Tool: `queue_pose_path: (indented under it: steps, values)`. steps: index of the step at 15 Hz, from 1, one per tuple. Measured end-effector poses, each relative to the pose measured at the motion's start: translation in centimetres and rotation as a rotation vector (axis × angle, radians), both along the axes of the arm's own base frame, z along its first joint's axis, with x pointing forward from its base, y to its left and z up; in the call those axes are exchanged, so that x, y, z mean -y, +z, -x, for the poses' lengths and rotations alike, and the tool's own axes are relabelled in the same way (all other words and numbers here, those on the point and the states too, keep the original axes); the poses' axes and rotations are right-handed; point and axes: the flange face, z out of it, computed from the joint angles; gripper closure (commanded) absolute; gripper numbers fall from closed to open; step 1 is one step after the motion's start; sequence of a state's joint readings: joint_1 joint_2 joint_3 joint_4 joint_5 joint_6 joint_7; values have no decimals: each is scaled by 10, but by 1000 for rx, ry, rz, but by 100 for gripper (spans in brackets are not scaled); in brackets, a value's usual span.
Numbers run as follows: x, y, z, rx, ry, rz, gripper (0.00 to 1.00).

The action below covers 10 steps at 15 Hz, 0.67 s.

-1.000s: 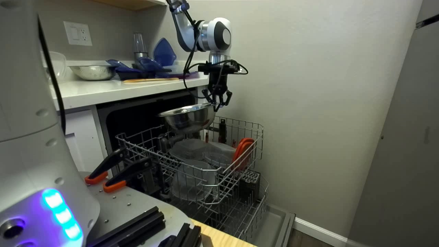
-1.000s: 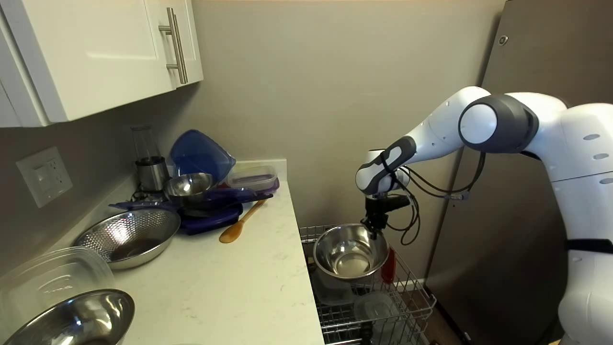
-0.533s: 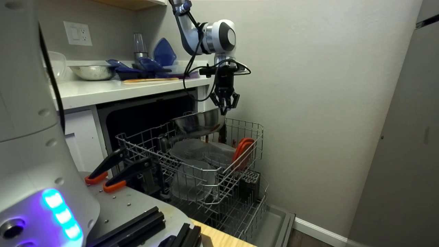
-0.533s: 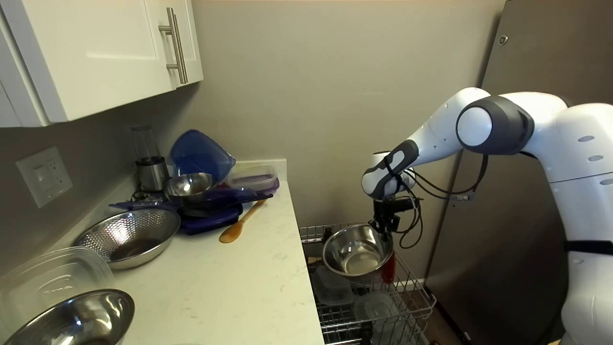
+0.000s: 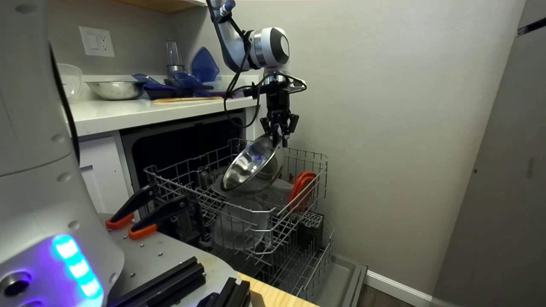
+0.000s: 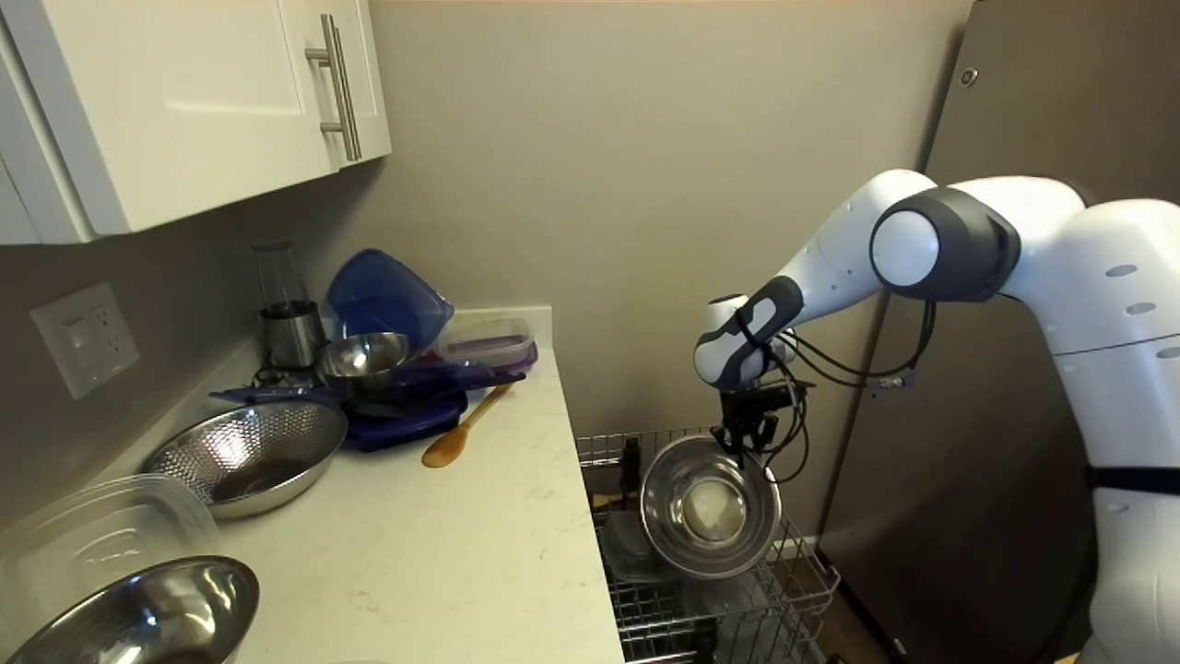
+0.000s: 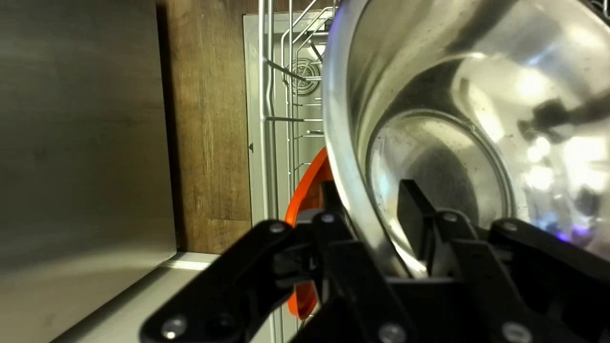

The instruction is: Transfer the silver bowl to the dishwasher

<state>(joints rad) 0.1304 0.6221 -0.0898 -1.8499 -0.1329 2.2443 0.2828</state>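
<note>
The silver bowl (image 5: 251, 166) is at the dishwasher (image 5: 179, 145), partly down inside the upper rack (image 5: 256, 210) and tipped steeply, so that its inside shows in all three views. Its upper rim sits up at the jaws; its lower edge hangs or rests near a clear plastic container (image 6: 634, 553), and I cannot tell whether the two touch. In the wrist view the jaws stand apart astride the rim, one of the pads (image 7: 411, 209) over the bowl's inside and the other outside it. There is room between them, so I judge that they have hold of nothing, though the rim runs close enough to the outer one that light contact is possible. The carry from the counter (image 6: 433, 553) looks done, and the step in hand reads as the release into the rack. What bears the bowl's weight is hidden. The next move calls for letting it come to rest, then drawing the jaws straight up, so that the inner side clears the rim without hooking it. The orange-red piece (image 5: 303, 185) standing near it in the rack leaves little room sideways. Should the bowl settle high, a push deeper may be needed.
</note>
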Motion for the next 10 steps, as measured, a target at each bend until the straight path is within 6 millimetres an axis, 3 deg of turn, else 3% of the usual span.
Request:
queue_pose_path:
  steps: [5,10]
  values:
    - [2,4,0,-18,-20,30,2]
    - [16,30,-4,-2,-48,58,0]
